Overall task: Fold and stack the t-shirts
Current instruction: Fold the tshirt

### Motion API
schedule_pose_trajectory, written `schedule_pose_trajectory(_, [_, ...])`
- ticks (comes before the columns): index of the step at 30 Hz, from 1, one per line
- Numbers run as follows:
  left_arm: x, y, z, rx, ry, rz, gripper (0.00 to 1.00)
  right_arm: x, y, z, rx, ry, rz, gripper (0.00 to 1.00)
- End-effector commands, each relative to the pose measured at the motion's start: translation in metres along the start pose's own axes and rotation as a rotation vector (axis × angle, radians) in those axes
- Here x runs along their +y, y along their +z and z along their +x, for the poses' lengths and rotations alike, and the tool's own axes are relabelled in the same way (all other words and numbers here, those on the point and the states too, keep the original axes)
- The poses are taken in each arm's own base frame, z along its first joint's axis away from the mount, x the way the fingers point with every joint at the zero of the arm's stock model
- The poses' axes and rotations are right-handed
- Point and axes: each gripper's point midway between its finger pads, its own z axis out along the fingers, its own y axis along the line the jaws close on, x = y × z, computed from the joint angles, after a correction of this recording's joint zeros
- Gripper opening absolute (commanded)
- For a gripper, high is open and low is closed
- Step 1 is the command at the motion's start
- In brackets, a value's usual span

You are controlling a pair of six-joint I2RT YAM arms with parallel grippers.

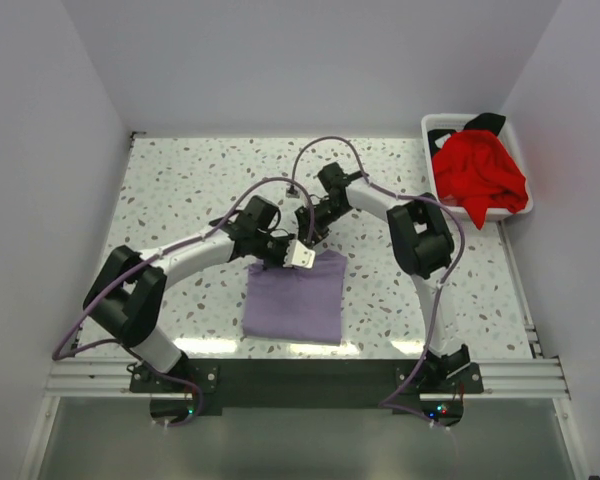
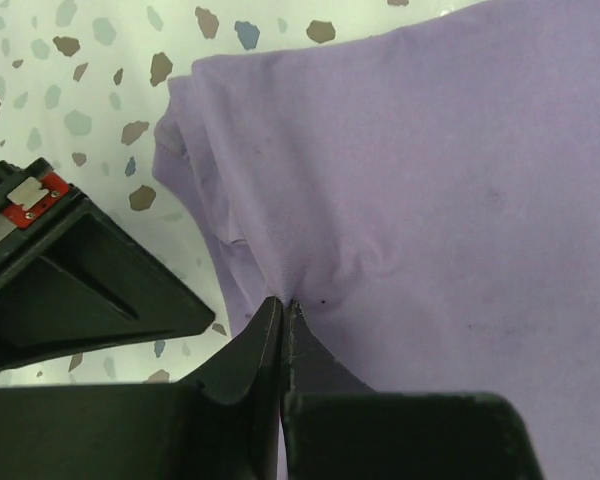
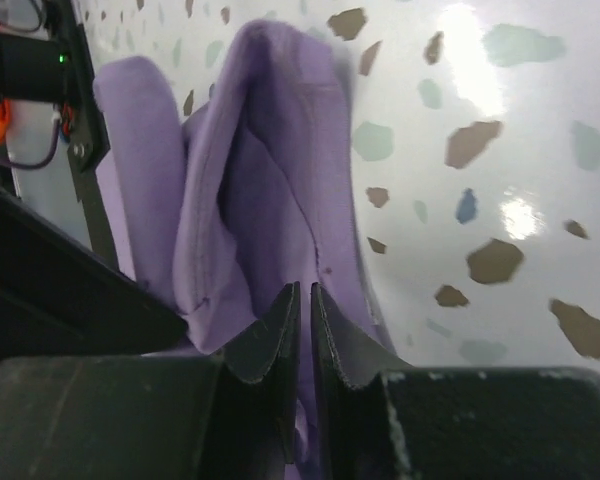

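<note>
**Pinching the lavender t-shirt (image 1: 293, 297) at its 12 o'clock edge, left fingers only**

Found the lavender t-shirt folded to a rough rectangle, lying flat on the speckled table (image 1: 180, 190), just toward 6 o'clock of centre in the top view. Noted the left fingers (image 1: 280, 250) reaching in from 9 o'clock and the right fingers (image 1: 308, 233) from 1 o'clock, meeting close together over that edge.

Confirmed by the left wrist view: left fingers (image 2: 278, 318) closed tip to tip, nipping a pucker of lavender cloth, with layered folds showing toward 10 o'clock.

Confirmed by the right wrist view: right fingers (image 3: 290, 308) all but closed, only a thin slit between them, holding nothing, just over a raised fold of the same cloth standing up from the table.

Recorded a white basket (image 1: 435, 126) at 2 o'clock on the table, well apart from the lavender t-shirt, holding the red t-shirt (image 1: 477, 175) in a crumpled heap. Spotted the black t-shirt (image 1: 487, 122) only as a small patch at the basket's 12 o'clock end, behind the red.
</note>
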Motion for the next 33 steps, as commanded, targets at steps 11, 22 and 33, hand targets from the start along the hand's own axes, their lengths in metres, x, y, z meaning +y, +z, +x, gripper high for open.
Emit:
schedule_pose_trajectory(11, [0.003, 0.007, 0.032, 0.106, -0.012, -0.08, 0.34, -0.004, -0.021, -0.008, 0.035, -0.101, 0.018, 0.13])
schedule_pose_trajectory(22, [0.007, 0.006, 0.038, 0.114, -0.055, -0.088, 0.36, 0.003, -0.034, 0.015, 0.1, -0.164, 0.031, 0.12])
schedule_pose_trajectory(33, [0.0, -0.003, 0.038, 0.108, 0.054, -0.124, 0.08, 0.027, -0.04, 0.032, 0.141, -0.229, -0.056, 0.08])
